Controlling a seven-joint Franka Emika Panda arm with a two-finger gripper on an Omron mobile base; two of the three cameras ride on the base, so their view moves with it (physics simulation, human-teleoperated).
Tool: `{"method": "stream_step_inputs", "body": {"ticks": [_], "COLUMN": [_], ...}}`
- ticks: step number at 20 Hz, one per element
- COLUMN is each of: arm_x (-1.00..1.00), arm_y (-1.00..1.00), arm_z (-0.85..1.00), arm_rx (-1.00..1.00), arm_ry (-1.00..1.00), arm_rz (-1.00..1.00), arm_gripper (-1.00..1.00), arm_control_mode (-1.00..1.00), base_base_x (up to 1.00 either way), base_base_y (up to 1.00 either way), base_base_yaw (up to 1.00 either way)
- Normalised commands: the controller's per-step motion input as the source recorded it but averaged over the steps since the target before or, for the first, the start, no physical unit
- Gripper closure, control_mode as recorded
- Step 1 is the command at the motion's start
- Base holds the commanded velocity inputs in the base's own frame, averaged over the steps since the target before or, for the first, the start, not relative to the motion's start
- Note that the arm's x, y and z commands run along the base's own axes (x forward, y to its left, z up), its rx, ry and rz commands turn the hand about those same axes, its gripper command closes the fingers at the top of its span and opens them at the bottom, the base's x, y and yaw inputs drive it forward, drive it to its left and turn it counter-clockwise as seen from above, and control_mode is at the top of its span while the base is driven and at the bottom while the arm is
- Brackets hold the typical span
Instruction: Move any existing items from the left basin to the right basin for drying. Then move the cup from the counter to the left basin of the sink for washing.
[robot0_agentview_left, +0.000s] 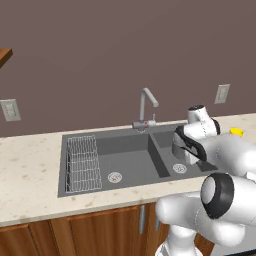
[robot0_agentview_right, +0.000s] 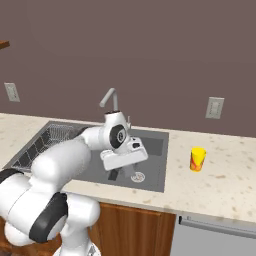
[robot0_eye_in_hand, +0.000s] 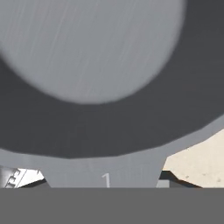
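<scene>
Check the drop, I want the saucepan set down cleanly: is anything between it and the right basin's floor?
Nothing visible. The saucepan hangs at the tool over the right basin, whose floor bears a round drain beneath it. The faucet stands behind the sink, off that path.

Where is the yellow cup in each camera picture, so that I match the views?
Left base view: cup at far right, on the counter, partly hidden.
Right base view: right of centre, on the counter beside the sink.
Hand view: this one looks at the grey saucepan, close up.
Shared landmark: the faucet.
</scene>
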Motion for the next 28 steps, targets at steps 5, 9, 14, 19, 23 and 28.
{"method": "stream_step_inputs", "body": {"ticks": [5, 9, 14, 19, 23, 28], "arm_x": [0.95, 0.92, 0.74, 0.49, 0.54, 0.47], "arm_y": [-0.21, 0.00, -0.03, -0.16, 0.00, 0.00], "arm_z": [-0.34, -0.34, -0.39, -0.61, -0.68, -0.63], "arm_rx": [0.05, 0.00, 0.01, 0.02, 0.00, 0.00], "arm_ry": [0.17, 0.09, 0.02, 0.00, 0.00, 0.00], "arm_rz": [0.00, 0.00, 0.00, 0.00, 0.04, 0.08], "arm_gripper": [1.00, 1.00, 1.00, 1.00, 1.00, 1.00], "arm_control_mode": [-1.00, -1.00, -1.00, -1.00, -1.00, -1.00], "base_base_x": [0.00, 0.00, 0.00, 0.00, 0.00, 0.00], "base_base_y": [0.00, 0.00, 0.00, 0.00, 0.00, 0.00], "base_base_yaw": [0.00, 0.00, 0.00, 0.00, 0.00, 0.00]}}
